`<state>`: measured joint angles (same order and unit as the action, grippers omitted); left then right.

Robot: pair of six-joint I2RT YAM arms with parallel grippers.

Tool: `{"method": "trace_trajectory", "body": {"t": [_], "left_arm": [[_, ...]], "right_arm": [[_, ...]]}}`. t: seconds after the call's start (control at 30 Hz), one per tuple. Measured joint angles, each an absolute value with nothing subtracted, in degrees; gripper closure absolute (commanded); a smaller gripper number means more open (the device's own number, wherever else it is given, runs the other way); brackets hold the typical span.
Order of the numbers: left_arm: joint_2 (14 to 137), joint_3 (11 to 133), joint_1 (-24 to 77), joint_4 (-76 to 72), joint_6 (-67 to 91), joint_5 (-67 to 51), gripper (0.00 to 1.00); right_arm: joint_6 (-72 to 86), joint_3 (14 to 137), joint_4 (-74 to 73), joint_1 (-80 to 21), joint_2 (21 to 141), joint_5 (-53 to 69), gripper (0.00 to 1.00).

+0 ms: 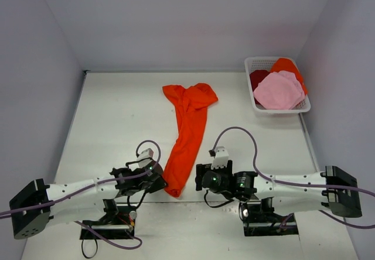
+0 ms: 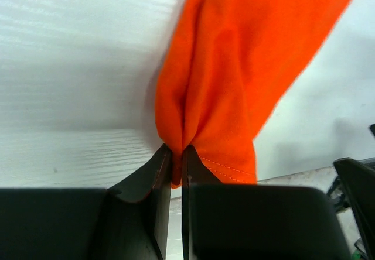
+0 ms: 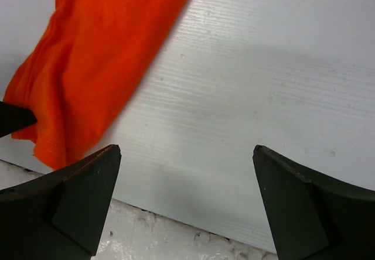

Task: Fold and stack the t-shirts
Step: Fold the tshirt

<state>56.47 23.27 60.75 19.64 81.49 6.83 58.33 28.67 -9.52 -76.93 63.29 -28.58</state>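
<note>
The left tool [image 2: 176, 150] is pinching the near end of the orange t-shirt [image 2: 234, 67] on the counter [image 2: 70, 67]; the right tool [image 3: 186, 151], jaws spread, is just right of it.

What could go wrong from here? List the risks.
The left gripper pinches only a thin end fold of the orange t-shirt; it may slip out. The shirt lies bunched lengthwise; pulling one end may drag it, not spread it. The open right gripper sits close by; the arms could bump.
</note>
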Motion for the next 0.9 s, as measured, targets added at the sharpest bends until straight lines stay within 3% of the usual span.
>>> {"method": "trace_trajectory", "body": {"t": [0.57, 0.9], "left_arm": [[64.2, 31.4, 60.8, 13.5, 81.4, 7.6, 1.00], [65.1, 35.2, 60.0, 13.2, 81.0, 8.4, 1.00]], "right_arm": [[58.6, 30.1, -12.5, -76.9, 61.9, -31.5, 0.08], [59.2, 30.2, -15.8, -76.9, 54.2, -34.1, 0.09]]}}
